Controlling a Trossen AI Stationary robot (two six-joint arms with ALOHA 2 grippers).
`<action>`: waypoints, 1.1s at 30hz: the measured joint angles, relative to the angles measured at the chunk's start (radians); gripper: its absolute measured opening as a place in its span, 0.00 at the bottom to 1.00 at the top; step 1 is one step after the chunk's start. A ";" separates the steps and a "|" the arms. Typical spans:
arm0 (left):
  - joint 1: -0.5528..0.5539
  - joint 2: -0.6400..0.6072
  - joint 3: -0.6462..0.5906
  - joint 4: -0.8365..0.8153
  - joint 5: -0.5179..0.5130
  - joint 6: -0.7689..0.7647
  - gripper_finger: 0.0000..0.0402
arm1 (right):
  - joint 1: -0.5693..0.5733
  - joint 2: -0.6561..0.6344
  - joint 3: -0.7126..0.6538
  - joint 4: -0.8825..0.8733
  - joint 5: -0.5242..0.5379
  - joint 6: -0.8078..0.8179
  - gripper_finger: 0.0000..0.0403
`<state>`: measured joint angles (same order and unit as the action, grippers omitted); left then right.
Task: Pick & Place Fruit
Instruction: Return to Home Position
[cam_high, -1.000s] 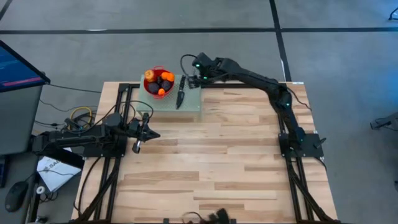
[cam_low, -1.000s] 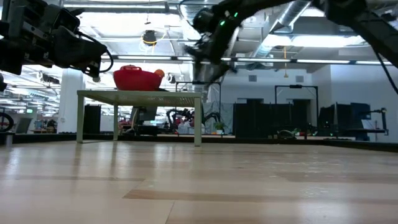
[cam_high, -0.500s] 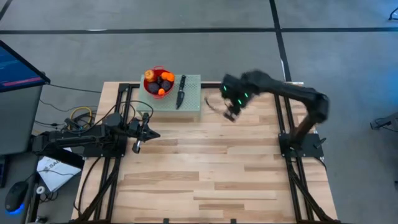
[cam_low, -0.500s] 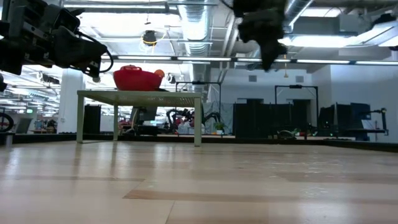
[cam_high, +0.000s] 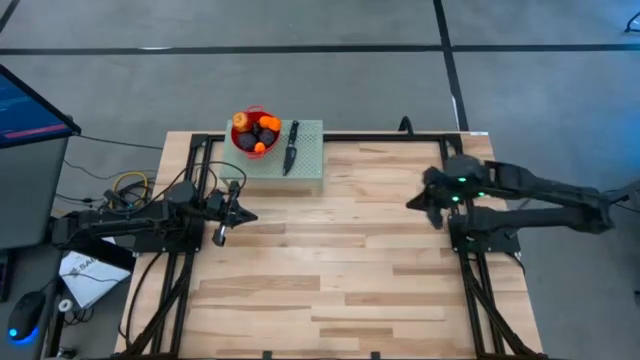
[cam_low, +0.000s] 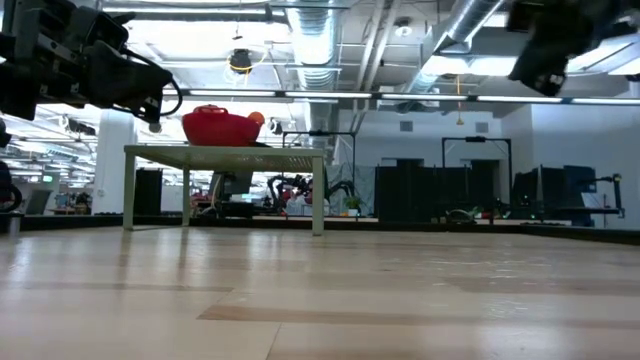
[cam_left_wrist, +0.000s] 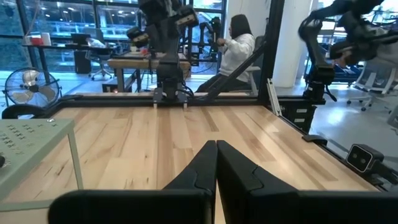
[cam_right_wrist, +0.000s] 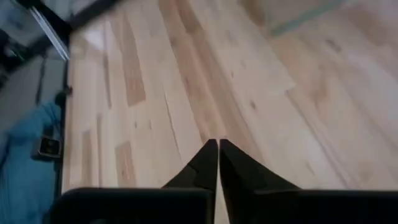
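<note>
The fruit (cam_high: 255, 131) lies in a red bowl (cam_high: 243, 142) on a pale green stand (cam_high: 300, 160) at the table's far left: dark purple balls, orange ones and a red-yellow one. A slim black knife (cam_high: 290, 148) lies on the stand beside the bowl. My left gripper (cam_high: 247, 215) is shut and empty at the table's left edge, near the stand; it also shows in its wrist view (cam_left_wrist: 216, 149). My right gripper (cam_high: 412, 203) is shut and empty above the table's right side, far from the fruit; it also shows in its wrist view (cam_right_wrist: 217, 148).
The stand shows in the low view as a small green table (cam_low: 225, 153) with the red bowl (cam_low: 218, 127) on top. Bare wooden tabletop (cam_high: 340, 260) fills the middle and near side. Cables and a monitor (cam_high: 30, 110) lie off the left edge.
My right gripper has swung from over the green stand next to the knife toward the table's right edge and a little nearer, now above the right side. The arm has folded back over its base. The fruit, bowl and knife have stayed in place.
</note>
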<state>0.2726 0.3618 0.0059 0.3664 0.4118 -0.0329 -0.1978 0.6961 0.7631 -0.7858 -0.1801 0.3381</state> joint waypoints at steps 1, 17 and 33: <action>0.000 0.000 0.000 0.002 0.000 0.001 0.00 | 0.003 -0.048 -0.023 0.000 0.002 -0.001 0.01; 0.000 0.000 0.000 0.012 0.003 0.002 0.01 | 0.101 -0.686 -0.477 0.642 -0.171 -0.312 0.05; 0.000 0.021 0.000 0.027 -0.001 0.002 0.02 | 0.125 -0.610 -0.507 0.560 -0.159 -0.312 0.06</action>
<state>0.2726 0.3824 0.0059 0.3931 0.4110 -0.0311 -0.0728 0.0864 0.2558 -0.2255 -0.3393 0.0261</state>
